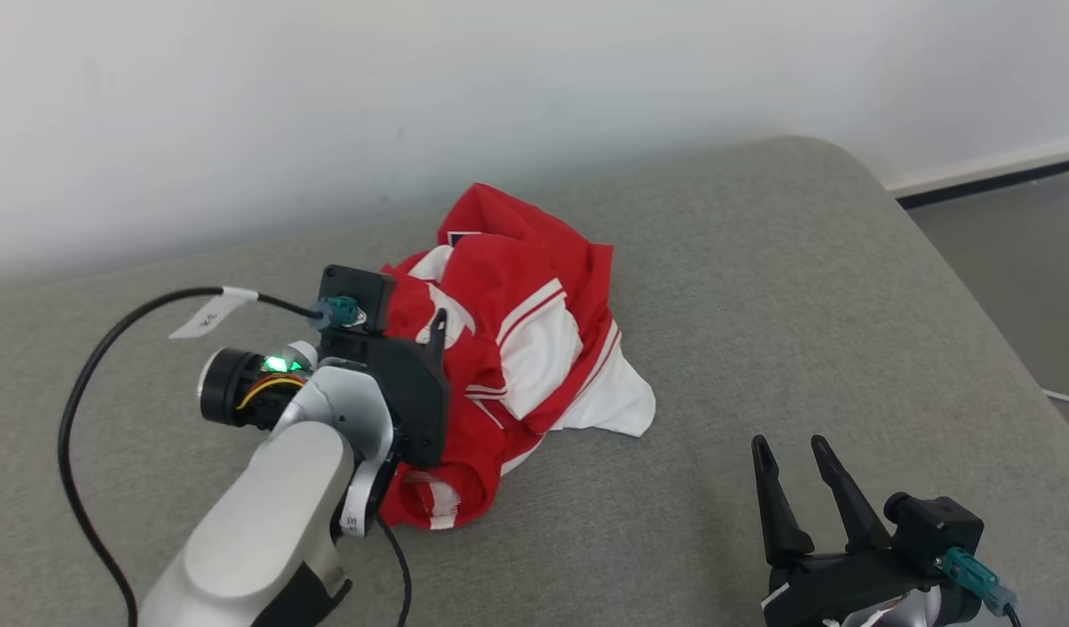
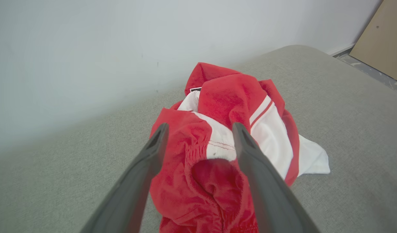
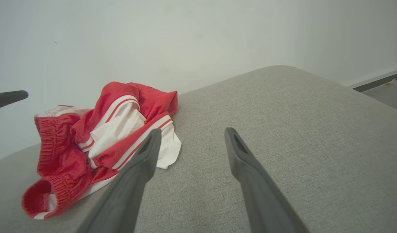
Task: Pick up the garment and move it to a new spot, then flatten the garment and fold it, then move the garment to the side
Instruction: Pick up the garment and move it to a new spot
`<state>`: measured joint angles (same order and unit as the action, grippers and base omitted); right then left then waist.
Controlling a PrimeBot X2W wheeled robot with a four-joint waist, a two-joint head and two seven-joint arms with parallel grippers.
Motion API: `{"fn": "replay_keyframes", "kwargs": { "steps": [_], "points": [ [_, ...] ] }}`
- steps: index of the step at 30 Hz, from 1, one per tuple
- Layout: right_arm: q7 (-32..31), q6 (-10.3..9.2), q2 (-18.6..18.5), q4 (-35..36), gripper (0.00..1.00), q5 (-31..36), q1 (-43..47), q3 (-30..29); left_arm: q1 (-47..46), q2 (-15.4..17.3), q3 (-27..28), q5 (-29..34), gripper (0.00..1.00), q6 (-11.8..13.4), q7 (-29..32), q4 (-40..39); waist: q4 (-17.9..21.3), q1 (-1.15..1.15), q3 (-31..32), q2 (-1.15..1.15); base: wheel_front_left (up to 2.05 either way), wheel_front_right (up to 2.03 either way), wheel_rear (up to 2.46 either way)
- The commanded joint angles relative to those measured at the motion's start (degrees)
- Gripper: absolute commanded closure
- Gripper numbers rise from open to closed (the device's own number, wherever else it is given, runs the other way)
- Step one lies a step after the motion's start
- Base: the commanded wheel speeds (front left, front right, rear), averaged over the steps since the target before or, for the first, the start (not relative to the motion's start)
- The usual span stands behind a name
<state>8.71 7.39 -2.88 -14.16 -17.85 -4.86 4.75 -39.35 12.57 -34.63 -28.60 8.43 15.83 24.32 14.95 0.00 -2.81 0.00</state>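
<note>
The garment [image 1: 534, 340] is a crumpled red and white heap lying on the grey cushioned surface [image 1: 761, 305], near its back edge by the wall. My left gripper [image 1: 434, 335] reaches over the heap's left side. In the left wrist view it [image 2: 200, 126] stands open, its two fingers straddling a raised red fold with an elastic hem of the garment [image 2: 224, 97], not closed on it. My right gripper [image 1: 790, 444] hovers open over bare cushion to the right of the heap. In the right wrist view it [image 3: 192, 131] holds nothing, and the garment [image 3: 104, 129] lies off to its left.
A white wall runs close behind the garment. The cushion's rounded right edge drops to the floor [image 1: 1005, 252]. A black cable [image 1: 82, 392] loops from my left wrist over the cushion. A tan board [image 2: 382, 38] leans at the far right.
</note>
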Motion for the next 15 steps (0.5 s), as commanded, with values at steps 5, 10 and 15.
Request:
{"fn": "replay_keyframes", "kwargs": {
  "steps": [5,10,15],
  "points": [
    [1.15,0.19,0.01,-0.73,0.00,-0.92,-1.16,0.16,-2.24,1.02,0.64,-1.96,0.00,0.93,8.11,4.06,3.94,0.00,-3.46,0.00,0.00,0.00,0.00],
    [2.22,0.19,-0.01,-1.42,0.00,-1.60,-2.00,0.37,-3.60,1.77,1.60,-4.71,0.00,1.57,14.98,4.54,5.11,0.00,-5.68,0.00,0.00,0.00,0.00],
    [3.30,0.20,-0.02,-2.64,0.00,-2.27,-2.69,1.09,-2.48,2.26,1.51,-5.36,0.57,1.50,16.59,4.60,5.29,0.00,-7.07,0.00,0.00,0.00,0.00]
  ]
}}
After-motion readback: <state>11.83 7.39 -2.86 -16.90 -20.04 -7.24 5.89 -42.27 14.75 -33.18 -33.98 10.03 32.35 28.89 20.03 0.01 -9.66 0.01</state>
